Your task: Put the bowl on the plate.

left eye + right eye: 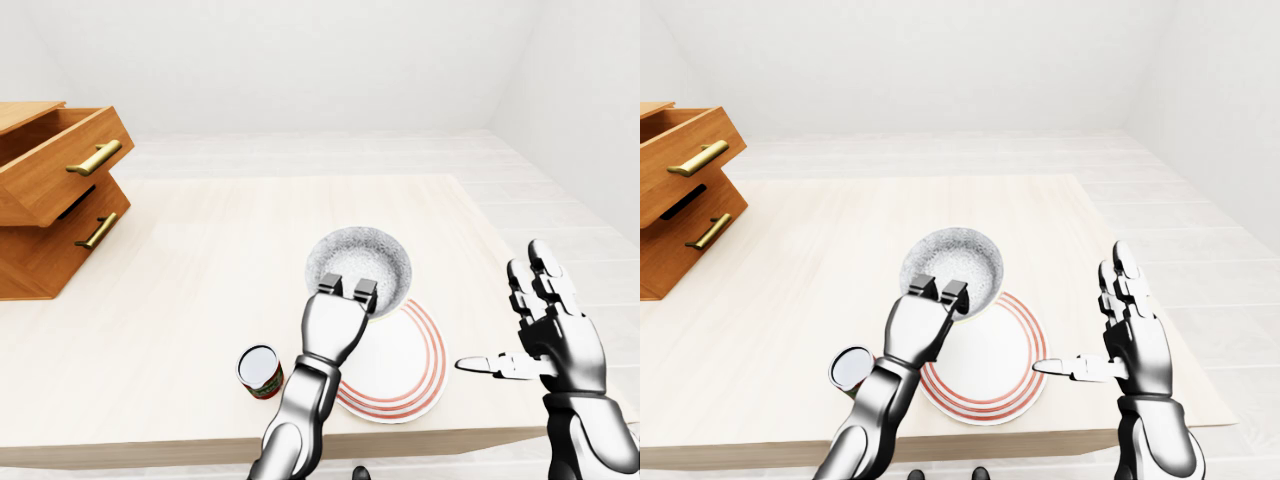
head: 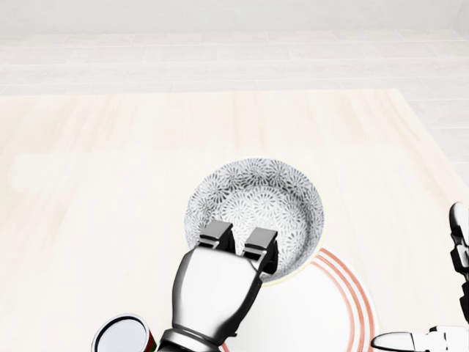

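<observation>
A white bowl (image 2: 256,205) with a grey flower pattern inside is held up above the pale table, its near rim overlapping the upper left edge of a white plate (image 1: 405,365) with red rings. My left hand (image 2: 238,246) is shut on the bowl's near rim, fingers hooked over the edge. To the right of the plate my right hand (image 1: 535,335) is held up and open, fingers spread, thumb pointing at the plate, touching nothing.
A small can (image 1: 261,371) with a red and green label stands left of the plate, by my left forearm. At the table's left stands a wooden drawer unit (image 1: 55,200) with brass handles, its top drawer pulled open. The table's near edge (image 1: 400,440) runs just below the plate.
</observation>
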`<state>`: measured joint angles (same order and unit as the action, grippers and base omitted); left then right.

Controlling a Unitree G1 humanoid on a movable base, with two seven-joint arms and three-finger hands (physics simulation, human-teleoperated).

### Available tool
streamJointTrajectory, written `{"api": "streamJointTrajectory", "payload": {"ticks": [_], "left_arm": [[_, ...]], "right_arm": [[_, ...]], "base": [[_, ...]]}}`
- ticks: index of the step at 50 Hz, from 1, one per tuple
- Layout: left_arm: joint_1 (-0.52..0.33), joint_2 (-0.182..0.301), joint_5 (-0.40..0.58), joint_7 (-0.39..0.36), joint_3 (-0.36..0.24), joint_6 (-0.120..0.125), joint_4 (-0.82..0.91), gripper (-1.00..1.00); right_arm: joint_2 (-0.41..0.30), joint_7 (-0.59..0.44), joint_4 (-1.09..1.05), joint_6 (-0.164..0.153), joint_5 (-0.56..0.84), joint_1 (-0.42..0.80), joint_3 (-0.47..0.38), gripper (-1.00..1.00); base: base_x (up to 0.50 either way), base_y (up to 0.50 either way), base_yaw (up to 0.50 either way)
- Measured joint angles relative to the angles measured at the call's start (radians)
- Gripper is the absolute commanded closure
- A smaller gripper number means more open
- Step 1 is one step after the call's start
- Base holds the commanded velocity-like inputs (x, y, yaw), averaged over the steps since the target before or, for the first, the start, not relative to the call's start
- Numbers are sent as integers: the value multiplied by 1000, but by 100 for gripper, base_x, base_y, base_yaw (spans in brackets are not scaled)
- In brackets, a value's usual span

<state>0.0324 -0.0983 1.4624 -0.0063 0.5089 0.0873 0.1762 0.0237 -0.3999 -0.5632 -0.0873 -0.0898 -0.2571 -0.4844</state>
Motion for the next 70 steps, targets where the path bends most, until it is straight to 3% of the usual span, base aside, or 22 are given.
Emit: {"api": "streamJointTrajectory", "payload": {"ticks": [32,70], "left_arm": [[30,12,-3,87,47,0,-88,100],[129,74,2,154,149,0,-46,100]], "right_arm": [[3,2,17,0,9,-4,13,-100],[4,1,8,0,10,-5,12,-100]], "base": [[0,0,0],[0,0,0]]}}
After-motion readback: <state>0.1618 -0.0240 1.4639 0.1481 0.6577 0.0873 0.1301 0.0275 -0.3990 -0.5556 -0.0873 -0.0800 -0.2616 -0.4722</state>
